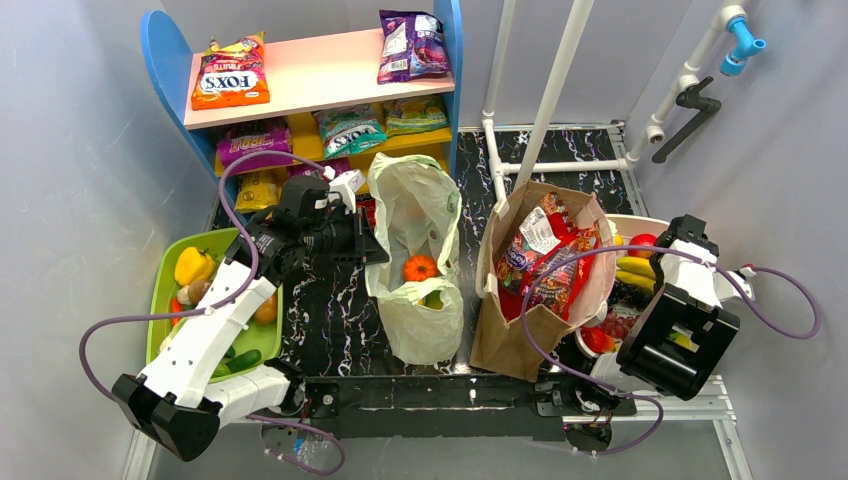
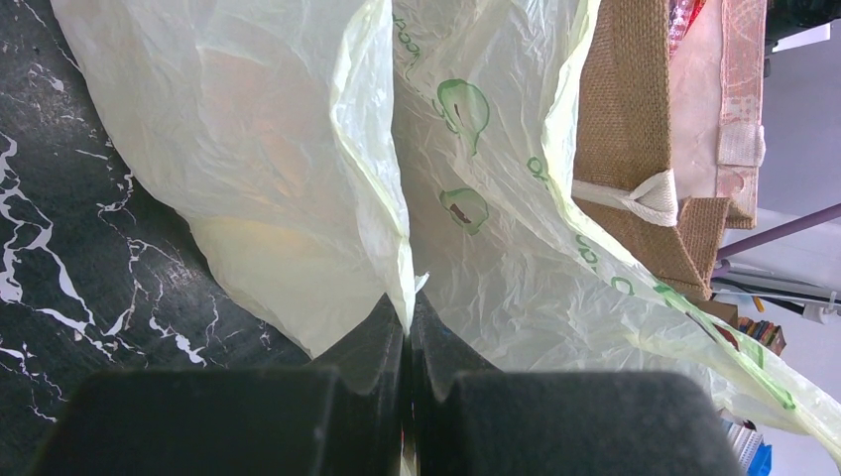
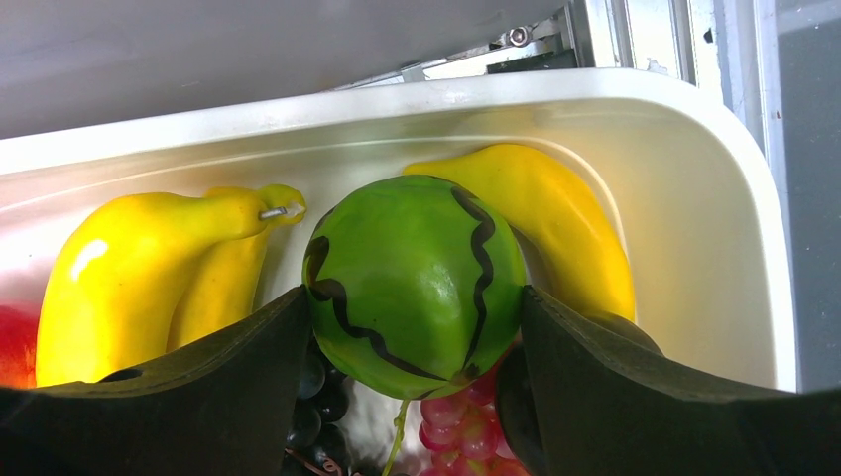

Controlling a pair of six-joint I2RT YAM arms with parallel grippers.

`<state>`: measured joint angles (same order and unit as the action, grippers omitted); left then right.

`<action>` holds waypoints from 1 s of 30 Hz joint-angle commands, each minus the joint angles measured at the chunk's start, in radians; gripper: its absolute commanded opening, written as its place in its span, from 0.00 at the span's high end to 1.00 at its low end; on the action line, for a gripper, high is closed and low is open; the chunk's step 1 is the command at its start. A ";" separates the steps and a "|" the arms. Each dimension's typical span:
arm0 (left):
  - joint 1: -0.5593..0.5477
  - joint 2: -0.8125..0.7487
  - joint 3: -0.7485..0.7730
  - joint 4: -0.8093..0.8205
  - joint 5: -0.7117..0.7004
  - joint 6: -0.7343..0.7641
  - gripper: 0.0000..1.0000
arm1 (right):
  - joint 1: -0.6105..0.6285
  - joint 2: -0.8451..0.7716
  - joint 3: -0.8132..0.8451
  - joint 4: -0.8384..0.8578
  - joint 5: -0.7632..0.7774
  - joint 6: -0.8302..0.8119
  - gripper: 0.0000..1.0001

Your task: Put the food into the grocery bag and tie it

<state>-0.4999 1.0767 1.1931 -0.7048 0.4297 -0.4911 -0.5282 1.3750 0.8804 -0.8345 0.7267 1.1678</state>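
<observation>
Gripper [image 3: 415,297] clasping green striped melon [image 3: 412,263], yellow bananas [image 3: 129,268] behind, white tub [image 3: 595,99]

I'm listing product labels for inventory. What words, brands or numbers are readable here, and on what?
"FOX'S": orange candy bag on the top shelf.
Purple bag beside it: too blurred to read.
Lower-shelf packets: too small to read.
Packets in the brown paper bag: blurred.
Grocery bag: green print, not legible.
</observation>
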 commanded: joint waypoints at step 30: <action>-0.002 -0.037 -0.004 0.000 -0.003 0.002 1.00 | -0.004 -0.312 -0.040 0.122 -0.364 -0.203 0.99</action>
<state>-0.4999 1.0652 1.1919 -0.7040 0.4267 -0.4911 -0.5301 1.0944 0.7922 -0.7282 0.4162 1.0118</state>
